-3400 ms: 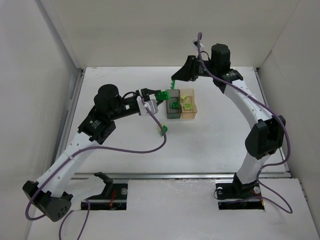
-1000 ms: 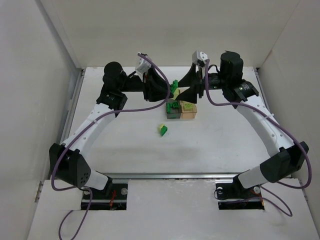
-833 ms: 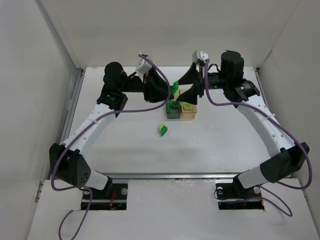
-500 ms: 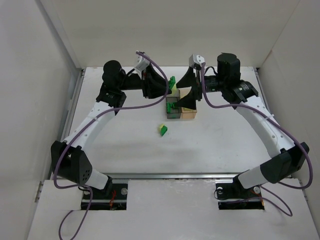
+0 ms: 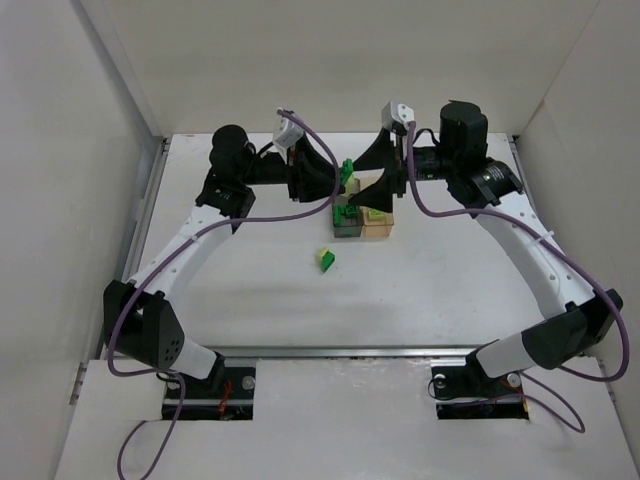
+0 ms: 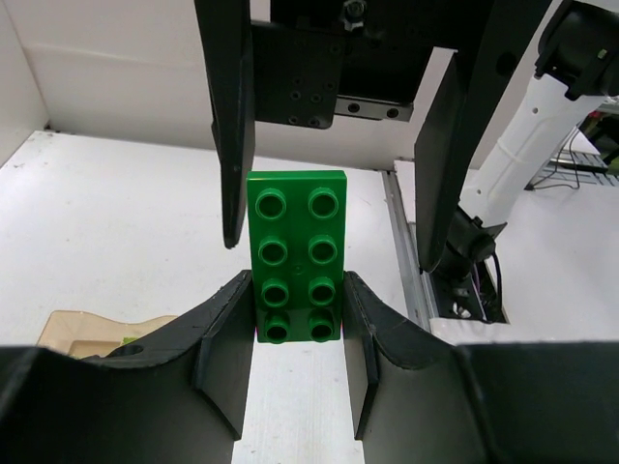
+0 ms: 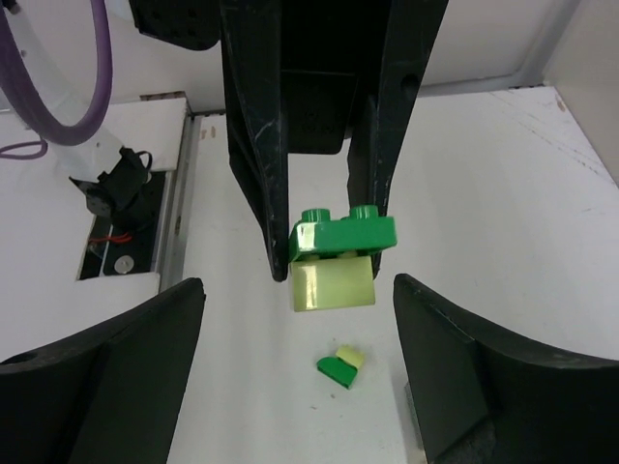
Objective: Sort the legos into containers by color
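In the left wrist view my left gripper (image 6: 297, 309) is shut on the sides of a dark green lego (image 6: 297, 253), studs facing the camera. The right wrist view shows a pale yellow-green lego (image 7: 334, 286) stuck under that green lego (image 7: 343, 237), held in the air. My right gripper (image 7: 300, 290) is open, its fingers (image 7: 106, 372) standing wide on either side of the stack without touching it. From above, both grippers (image 5: 338, 183) (image 5: 372, 178) meet just behind the smoky grey container (image 5: 346, 222) and the orange container (image 5: 378, 225). A small green-and-pale lego pair (image 5: 325, 259) lies on the table.
White walls enclose the table (image 5: 450, 290) on three sides. A metal rail (image 5: 350, 350) runs along its near edge. Purple cables (image 5: 300, 215) hang from both arms. Legos lie inside both containers.
My right gripper's jaws have spread wider around the held stack. Both arms moved and turned; the left grip is unchanged.
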